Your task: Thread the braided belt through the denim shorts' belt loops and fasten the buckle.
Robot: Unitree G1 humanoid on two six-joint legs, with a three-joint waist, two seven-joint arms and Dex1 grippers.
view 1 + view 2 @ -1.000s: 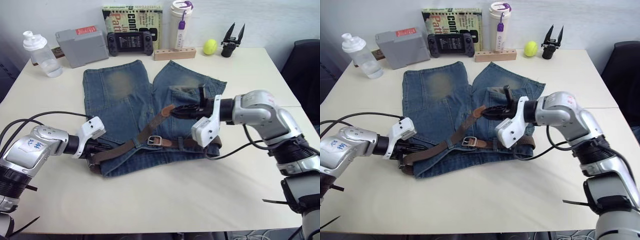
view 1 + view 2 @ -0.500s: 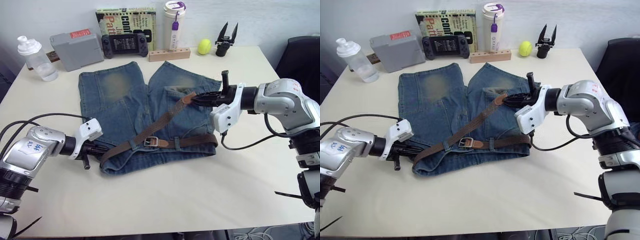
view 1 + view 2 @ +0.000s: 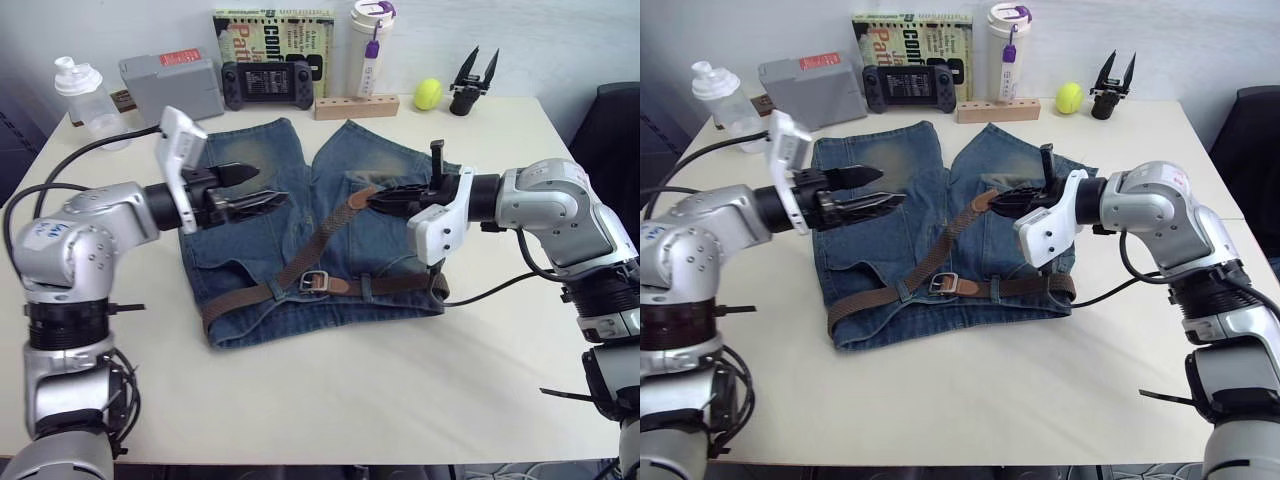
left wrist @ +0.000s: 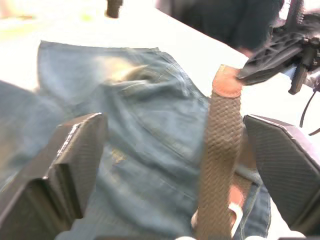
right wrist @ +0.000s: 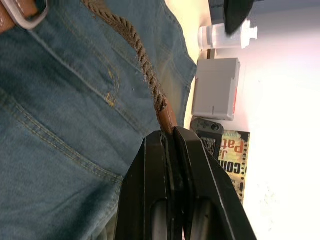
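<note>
The braided belt (image 3: 318,238), dark brown weave with a tan tip, is lying across the denim shorts (image 3: 300,230) on the bench (image 3: 350,390), its silver buckle (image 3: 313,281) resting at the waistband. The right gripper (image 3: 378,201) is clamping its jaws on the tip; the left gripper (image 3: 262,190) is hovering over the shorts, jaws spread.

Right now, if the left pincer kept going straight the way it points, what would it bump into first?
Probably the dark brown braided belt: its raised strap runs between the open left pincer fingers in the wrist view, with the right pincer shut on its tan tip just beyond. Depth is hard to judge.

Woven belt (image 3: 320,232), faded denim shorts (image 3: 250,170)
</note>
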